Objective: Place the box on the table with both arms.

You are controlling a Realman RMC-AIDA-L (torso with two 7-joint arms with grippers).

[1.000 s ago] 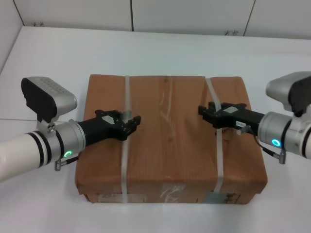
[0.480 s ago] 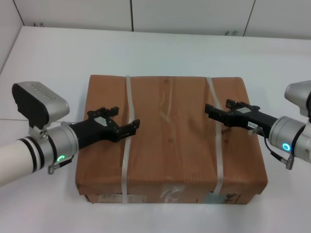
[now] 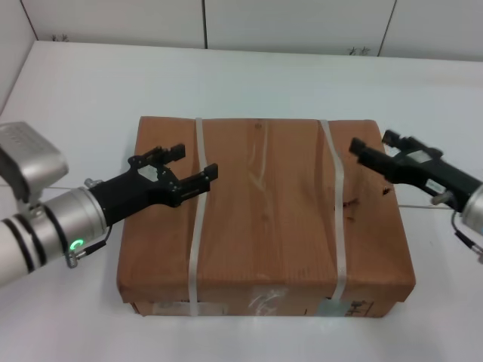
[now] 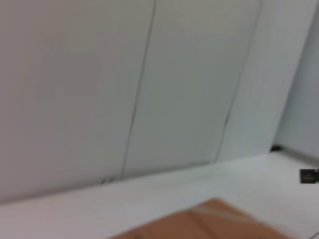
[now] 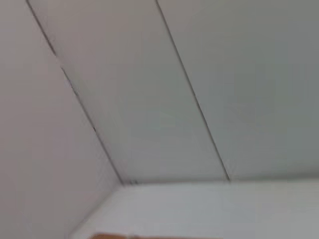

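Observation:
The brown cardboard box [image 3: 264,219] lies flat on the white table [image 3: 90,90], bound by a left strap [image 3: 196,234] and a right strap [image 3: 337,226], with tape and labels on its front side. My left gripper [image 3: 189,164] is open and empty, over the box's left part, just left of the left strap. My right gripper [image 3: 375,145] is open and empty, above the box's far right edge, right of the right strap. A corner of the box shows in the left wrist view [image 4: 219,221], and a sliver shows in the right wrist view [image 5: 107,236].
A white panelled wall [image 3: 302,23] rises behind the table's far edge. The table's left edge [image 3: 15,83] runs near the wall corner. A small dark mark [image 3: 349,202] sits on the box top beside the right strap.
Both grippers have let go of the straps and drawn back, the left arm upward and the right arm to the right and farther away. The box has not moved.

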